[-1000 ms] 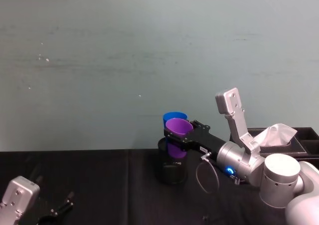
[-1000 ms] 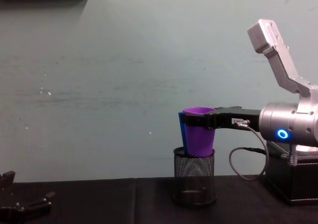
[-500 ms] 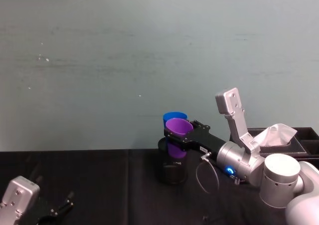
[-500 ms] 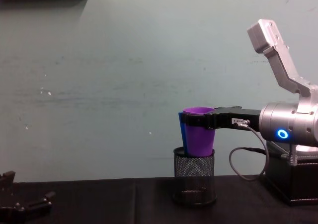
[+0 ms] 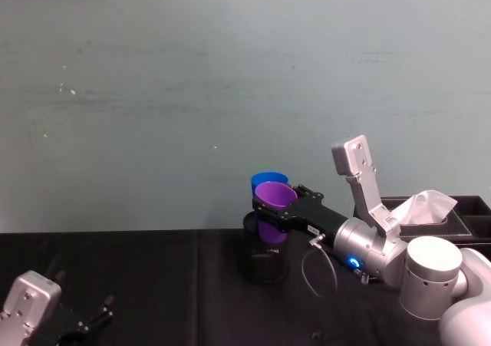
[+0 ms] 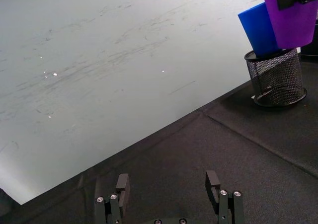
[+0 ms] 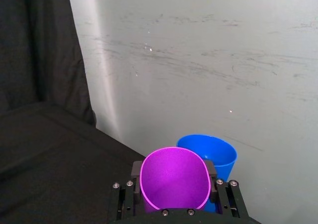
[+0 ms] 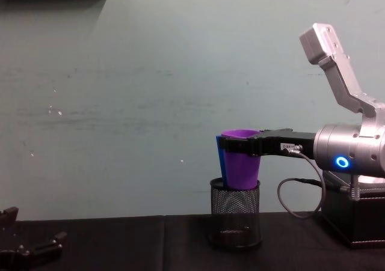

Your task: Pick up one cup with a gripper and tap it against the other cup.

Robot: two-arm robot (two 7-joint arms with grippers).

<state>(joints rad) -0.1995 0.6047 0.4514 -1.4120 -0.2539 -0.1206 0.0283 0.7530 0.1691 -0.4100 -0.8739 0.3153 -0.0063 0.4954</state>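
Note:
My right gripper [image 5: 270, 208] is shut on the purple cup [image 5: 275, 196] just below its rim and holds it upright. The cup's base hangs in front of the top edge of the black wire-mesh pen holder [image 8: 236, 223]. The blue cup [image 5: 268, 181] stands on top of that holder directly behind the purple one. In the left wrist view the purple cup [image 6: 293, 20] overlaps the blue cup [image 6: 261, 33] with no gap showing. In the right wrist view the two rims [image 7: 174, 179] [image 7: 211, 152] sit side by side. My left gripper [image 6: 168, 184] hangs open and empty low at the near left.
A black tissue box [image 5: 441, 215] with a white tissue sticking out stands at the right, behind my right arm. A grey cable loop [image 8: 298, 199] hangs under the right wrist. Black cloth [image 6: 198, 149] covers the table, and a pale wall stands close behind.
The left arm has stayed in place in the lower left corner of the head view. The right gripper and both cups have not visibly moved.

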